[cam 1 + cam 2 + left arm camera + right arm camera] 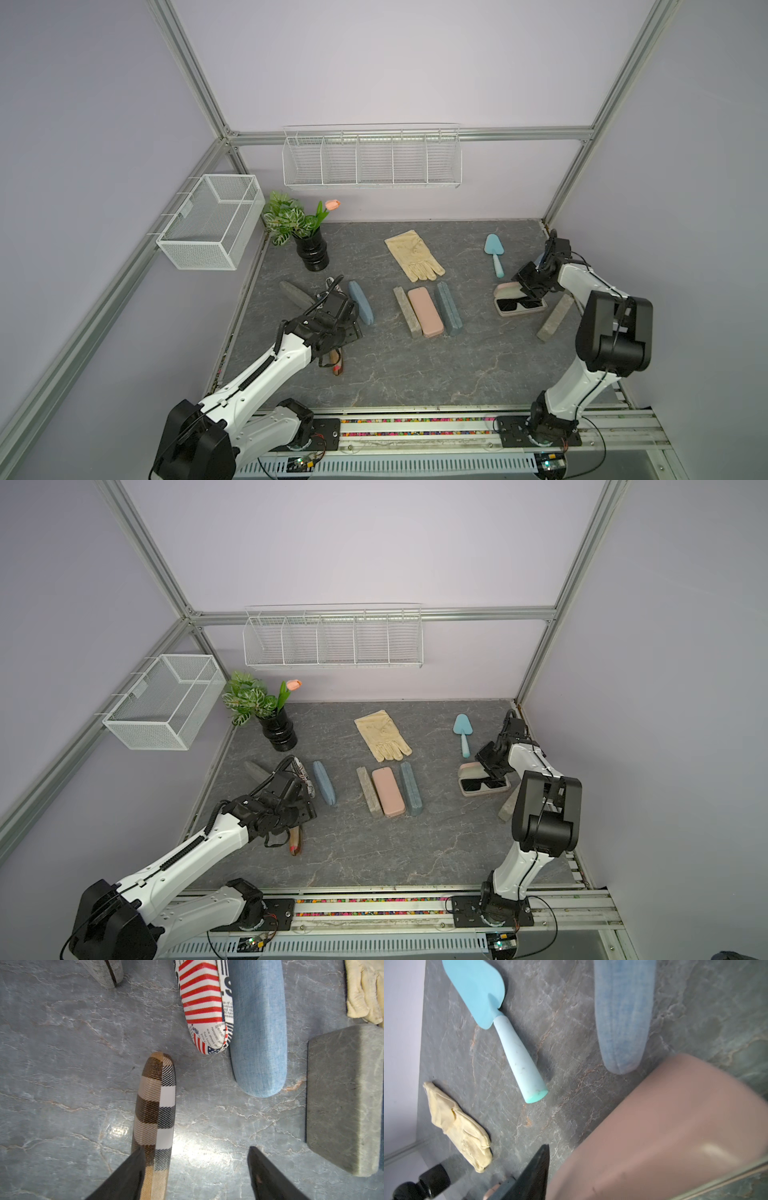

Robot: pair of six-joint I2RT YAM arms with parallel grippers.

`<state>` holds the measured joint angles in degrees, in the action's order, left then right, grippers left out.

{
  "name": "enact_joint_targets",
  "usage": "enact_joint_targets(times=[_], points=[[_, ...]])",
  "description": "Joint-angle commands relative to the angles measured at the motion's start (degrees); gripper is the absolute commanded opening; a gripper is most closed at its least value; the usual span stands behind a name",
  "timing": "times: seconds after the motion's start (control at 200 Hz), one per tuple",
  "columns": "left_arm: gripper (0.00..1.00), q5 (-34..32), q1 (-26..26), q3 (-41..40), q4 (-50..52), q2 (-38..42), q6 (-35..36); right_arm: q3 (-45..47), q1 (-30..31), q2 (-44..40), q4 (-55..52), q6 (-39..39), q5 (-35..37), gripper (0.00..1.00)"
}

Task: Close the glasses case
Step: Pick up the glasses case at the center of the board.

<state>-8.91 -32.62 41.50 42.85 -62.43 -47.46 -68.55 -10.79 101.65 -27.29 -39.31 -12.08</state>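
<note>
The glasses case (522,311) lies open at the right of the table with dark sunglasses (519,304) in its beige tray; both top views show it. Its pink lid (508,289) stands up behind the tray. My right gripper (530,291) reaches down onto that lid. In the right wrist view the blurred lid (675,1126) fills the space beside one dark fingertip (538,1167), and the other finger is hidden. My left gripper (195,1167) hangs open over a plaid case (155,1105) at the left, holding nothing.
A blue trowel (494,253) and a cream glove (415,254) lie behind the case. A grey case (555,318) rests just right of it. Pink (424,311), grey and blue (360,307) closed cases lie mid-table. A plant vase (311,249) stands back left.
</note>
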Motion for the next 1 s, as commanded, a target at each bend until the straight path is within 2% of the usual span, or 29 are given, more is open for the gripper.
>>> enact_joint_targets(times=[0.0,0.145,0.325,0.66,0.995], points=[[0.78,0.0,0.2,1.7,-0.1,0.1,0.1,-1.3,-0.3,0.7,0.2,0.8,-1.6,0.35],[0.78,0.2,0.2,1.7,-0.2,0.1,0.0,-1.0,-0.1,0.1,-0.2,1.6,-2.4,0.25],[0.78,0.4,0.3,1.6,-0.1,0.6,0.1,-0.8,0.9,-0.6,-1.3,2.9,-2.9,0.17],[0.78,1.0,0.2,1.2,1.2,3.5,0.4,2.9,4.5,-7.6,-4.0,3.8,-1.5,0.11],[0.78,1.7,0.2,0.0,4.3,9.4,0.0,9.7,10.5,-18.4,-7.0,2.9,-0.8,0.11]])
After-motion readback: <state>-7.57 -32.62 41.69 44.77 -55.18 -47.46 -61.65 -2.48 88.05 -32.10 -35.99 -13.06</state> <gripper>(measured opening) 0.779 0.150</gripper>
